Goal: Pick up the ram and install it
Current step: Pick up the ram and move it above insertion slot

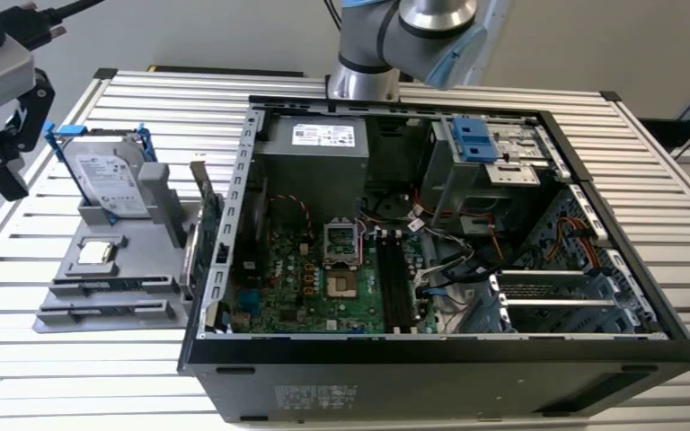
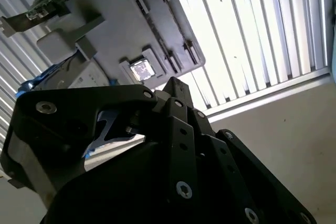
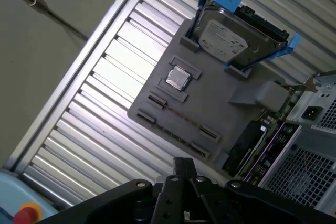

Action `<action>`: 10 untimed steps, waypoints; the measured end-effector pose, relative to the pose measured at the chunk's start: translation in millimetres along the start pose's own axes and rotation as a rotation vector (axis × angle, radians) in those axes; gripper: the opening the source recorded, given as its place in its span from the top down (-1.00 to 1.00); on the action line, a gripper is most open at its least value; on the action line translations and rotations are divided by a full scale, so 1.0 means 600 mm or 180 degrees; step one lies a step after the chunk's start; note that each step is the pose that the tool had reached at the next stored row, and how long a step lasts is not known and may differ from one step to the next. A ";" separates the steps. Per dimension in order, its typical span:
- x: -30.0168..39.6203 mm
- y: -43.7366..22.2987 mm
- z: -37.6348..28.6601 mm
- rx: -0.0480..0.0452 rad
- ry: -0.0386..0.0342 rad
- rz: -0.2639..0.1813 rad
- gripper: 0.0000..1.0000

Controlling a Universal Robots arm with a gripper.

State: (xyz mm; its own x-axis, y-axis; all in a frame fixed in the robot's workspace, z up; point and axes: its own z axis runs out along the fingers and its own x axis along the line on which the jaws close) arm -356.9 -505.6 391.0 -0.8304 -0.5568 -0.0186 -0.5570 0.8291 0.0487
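A grey parts holder (image 1: 141, 301) lies on the slatted table, to the exterior view's left of the open computer case (image 1: 441, 350). A thin dark stick, apparently the ram (image 3: 181, 116), stands on edge in one of the holder's long slots. The motherboard's black slots (image 1: 395, 283) lie inside the case. My gripper (image 1: 7, 175) hangs high over the table's edge, off to the exterior view's left of the holder and clear of it. In both wrist views its fingers (image 3: 182, 167) meet at the tips, with nothing between them.
On the holder stand a silver hard drive in a blue frame (image 1: 111, 175) and a small square chip (image 1: 97, 252). A green expansion card (image 1: 207, 238) stands upright between holder and case. The arm's base (image 1: 363, 76) rises behind the case. A red button (image 3: 23, 214) sits beyond the table edge.
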 end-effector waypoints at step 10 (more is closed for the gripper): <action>0.000 0.000 0.000 -0.0005 0.0011 -0.0231 1.00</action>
State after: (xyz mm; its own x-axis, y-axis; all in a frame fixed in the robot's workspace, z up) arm -356.9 -505.6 390.9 -0.7879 -0.6155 -0.0189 -0.6156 0.7865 0.0487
